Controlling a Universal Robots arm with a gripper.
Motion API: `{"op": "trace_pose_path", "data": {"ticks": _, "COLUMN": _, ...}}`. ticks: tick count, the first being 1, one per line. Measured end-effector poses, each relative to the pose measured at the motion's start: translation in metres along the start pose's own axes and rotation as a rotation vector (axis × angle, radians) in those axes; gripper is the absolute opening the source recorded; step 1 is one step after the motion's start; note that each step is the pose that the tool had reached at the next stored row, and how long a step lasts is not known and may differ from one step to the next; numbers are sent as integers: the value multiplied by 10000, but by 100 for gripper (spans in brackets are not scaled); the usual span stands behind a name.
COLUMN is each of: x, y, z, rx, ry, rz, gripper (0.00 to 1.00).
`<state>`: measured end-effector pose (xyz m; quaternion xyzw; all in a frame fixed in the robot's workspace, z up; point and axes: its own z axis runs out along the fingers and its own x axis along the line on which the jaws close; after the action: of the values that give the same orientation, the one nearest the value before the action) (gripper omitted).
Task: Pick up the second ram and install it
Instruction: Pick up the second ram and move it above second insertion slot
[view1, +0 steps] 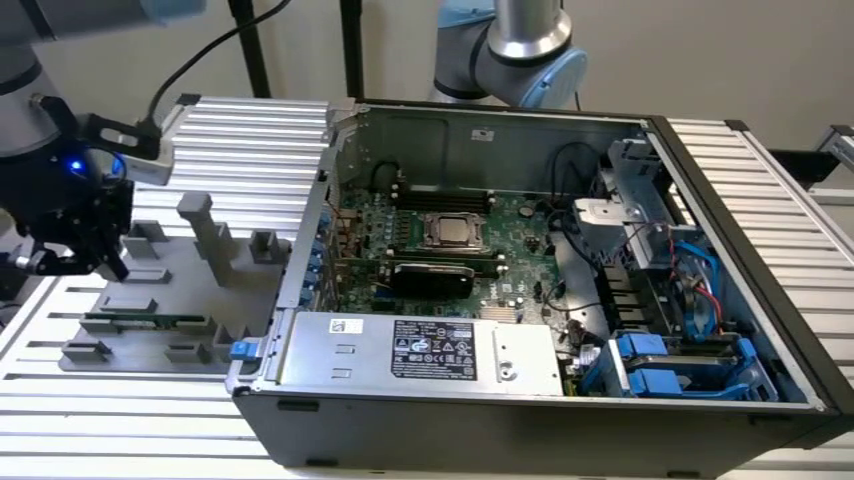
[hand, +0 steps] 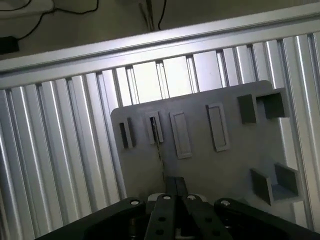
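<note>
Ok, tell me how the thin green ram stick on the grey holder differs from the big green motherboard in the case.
Shape: the long, narrow green ram stick is a slim strip; the large green motherboard is a broad board.
Place: the ram stick sits on the grey slotted holder plate, outside the case; the motherboard lies inside the open dark metal computer case.
Shared: both are green circuit boards.

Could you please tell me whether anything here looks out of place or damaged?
Nothing stands out: the second ram sits straight in the grey fixture near the gripper, and the open computer case shows no damage.
</note>
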<state>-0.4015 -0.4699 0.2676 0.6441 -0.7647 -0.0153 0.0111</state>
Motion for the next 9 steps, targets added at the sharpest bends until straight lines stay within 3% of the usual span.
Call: {"op": "trace_pose_path", "data": {"ticks": 9, "x": -7, "y": -41, "z": 85, "rx": 13, "ry": 92, "rz": -1054, "gripper": 0}}
